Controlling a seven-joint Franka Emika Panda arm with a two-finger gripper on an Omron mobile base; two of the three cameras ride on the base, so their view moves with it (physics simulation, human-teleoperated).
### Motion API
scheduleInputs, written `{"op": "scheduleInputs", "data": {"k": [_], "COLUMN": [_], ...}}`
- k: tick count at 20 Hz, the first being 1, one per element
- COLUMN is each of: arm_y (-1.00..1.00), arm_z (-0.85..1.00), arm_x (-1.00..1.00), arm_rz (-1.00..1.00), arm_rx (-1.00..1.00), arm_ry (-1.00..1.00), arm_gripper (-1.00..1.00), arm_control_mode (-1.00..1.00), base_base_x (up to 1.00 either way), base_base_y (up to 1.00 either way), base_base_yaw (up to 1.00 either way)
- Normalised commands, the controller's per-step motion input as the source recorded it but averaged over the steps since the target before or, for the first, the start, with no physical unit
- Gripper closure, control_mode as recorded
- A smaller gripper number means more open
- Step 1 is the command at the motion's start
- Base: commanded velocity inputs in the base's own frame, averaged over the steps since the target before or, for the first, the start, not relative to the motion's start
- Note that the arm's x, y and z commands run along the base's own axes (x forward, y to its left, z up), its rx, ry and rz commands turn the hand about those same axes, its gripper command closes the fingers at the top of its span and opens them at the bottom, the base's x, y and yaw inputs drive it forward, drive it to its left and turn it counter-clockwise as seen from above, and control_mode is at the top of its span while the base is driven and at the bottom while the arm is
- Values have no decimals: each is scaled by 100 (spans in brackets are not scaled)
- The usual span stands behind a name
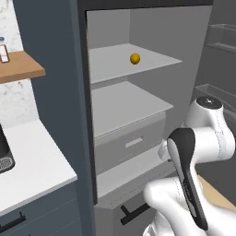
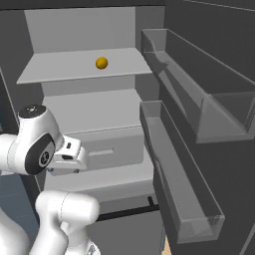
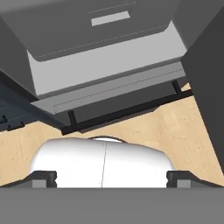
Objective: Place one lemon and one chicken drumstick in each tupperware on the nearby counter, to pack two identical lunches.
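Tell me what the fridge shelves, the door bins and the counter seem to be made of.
Fridge shelves: probably matte light-grey plastic, flat and opaque, no glare.
Door bins: apparently clear, glossy plastic; the dark door shows through their walls.
Counter: smooth white, matte; laminate or stone, the render leaves it open.
The lemon sits on the upper shelf.

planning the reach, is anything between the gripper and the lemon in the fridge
Nothing visible blocks it. The lemon sits alone on the upper shelf of the open fridge, and the open gripper is lower down, facing the bottom drawer.
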Motion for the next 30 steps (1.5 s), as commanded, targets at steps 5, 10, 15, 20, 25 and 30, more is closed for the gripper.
{"op": "scheduleInputs", "data": {"k": [5,10,15,20,25,30], "arm_y": [0,-8,-6,0,-1,0], "arm_z": [62,77,75,100,100,64], "arm_x": [-6,13,29,67,91,87], "arm_rz": [2,0,3,5,0,0], "arm_rx": [-12,-10,-13,-1,16,23], "arm_ry": [-40,-50,-43,-37,10,22], "arm_gripper": [-100,-100,-100,-100,-100,-100], "arm_control_mode": [-100,-100,-100,-100,-100,-100], "base_base_x": [0,0,0,0,0,0], "base_base_y": [0,0,0,0,0,0], "base_base_yaw": [0,0,0,0,0,0]}}
